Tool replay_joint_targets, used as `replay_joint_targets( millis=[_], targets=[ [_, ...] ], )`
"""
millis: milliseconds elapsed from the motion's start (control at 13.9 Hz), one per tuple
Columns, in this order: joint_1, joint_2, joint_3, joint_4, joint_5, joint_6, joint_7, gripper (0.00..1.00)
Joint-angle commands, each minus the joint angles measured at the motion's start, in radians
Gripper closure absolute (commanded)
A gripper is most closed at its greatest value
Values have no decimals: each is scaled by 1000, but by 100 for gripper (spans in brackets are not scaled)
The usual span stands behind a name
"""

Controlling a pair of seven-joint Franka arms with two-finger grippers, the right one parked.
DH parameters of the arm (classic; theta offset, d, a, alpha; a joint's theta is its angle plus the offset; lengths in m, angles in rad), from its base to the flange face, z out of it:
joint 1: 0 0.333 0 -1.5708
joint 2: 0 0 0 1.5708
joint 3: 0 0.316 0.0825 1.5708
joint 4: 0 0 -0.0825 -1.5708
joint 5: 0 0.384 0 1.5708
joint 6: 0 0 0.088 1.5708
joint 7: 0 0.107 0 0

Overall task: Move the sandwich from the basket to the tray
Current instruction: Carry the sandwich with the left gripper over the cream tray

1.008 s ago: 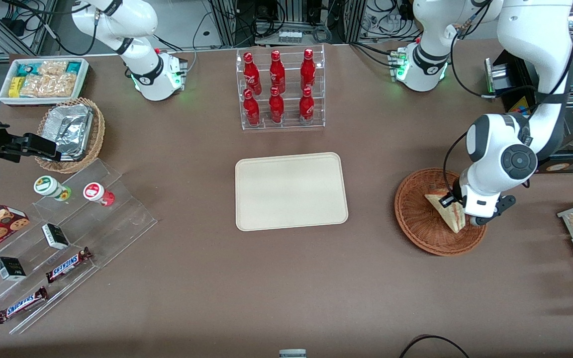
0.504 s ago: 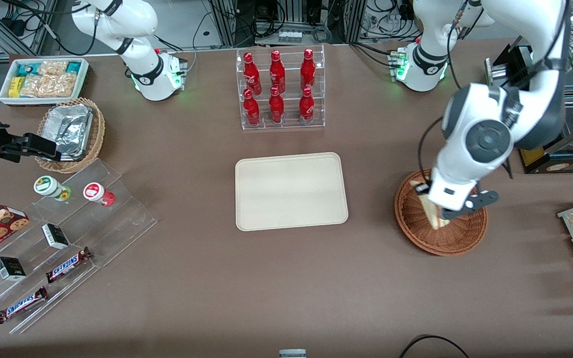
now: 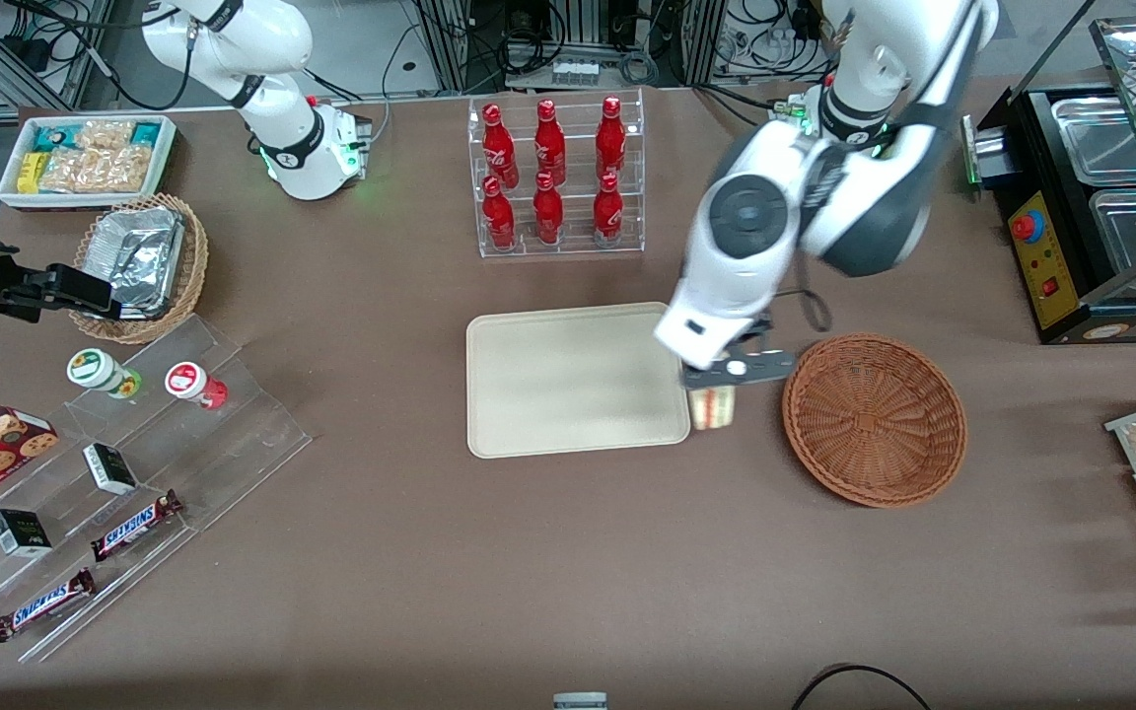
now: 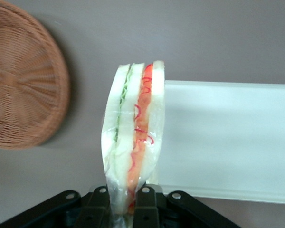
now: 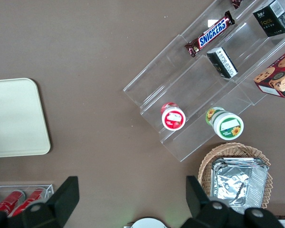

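Note:
My left gripper (image 3: 716, 387) is shut on the sandwich (image 3: 712, 407), a white-bread wedge in clear wrap with a red and green filling stripe (image 4: 133, 133). It hangs in the air between the tray and the basket, just at the tray's edge that faces the basket. The cream tray (image 3: 568, 385) lies flat at the table's middle and shows in the left wrist view (image 4: 228, 137) too. The reddish-brown wicker basket (image 3: 874, 419) is empty, toward the working arm's end; it also shows in the left wrist view (image 4: 23, 80). The black fingers (image 4: 146, 202) press both sides of the wrapped sandwich.
A clear rack of red bottles (image 3: 553, 177) stands farther from the front camera than the tray. Toward the parked arm's end are a tan basket with a foil container (image 3: 139, 261), a white tub of snacks (image 3: 85, 158) and clear steps (image 3: 124, 463) with jars and candy bars.
My gripper has lifted the sandwich out of the basket and carried it sideways to the tray's edge. The basket now holds nothing.

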State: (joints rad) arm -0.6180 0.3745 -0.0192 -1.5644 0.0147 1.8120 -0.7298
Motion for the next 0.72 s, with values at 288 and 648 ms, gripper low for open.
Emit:
replay_joint_targets(
  millis=[288, 648],
  targets=[
    [-150, 234, 15, 153, -36, 62, -77, 100],
    [-183, 313, 12, 145, -67, 145, -109, 100]
  ],
)
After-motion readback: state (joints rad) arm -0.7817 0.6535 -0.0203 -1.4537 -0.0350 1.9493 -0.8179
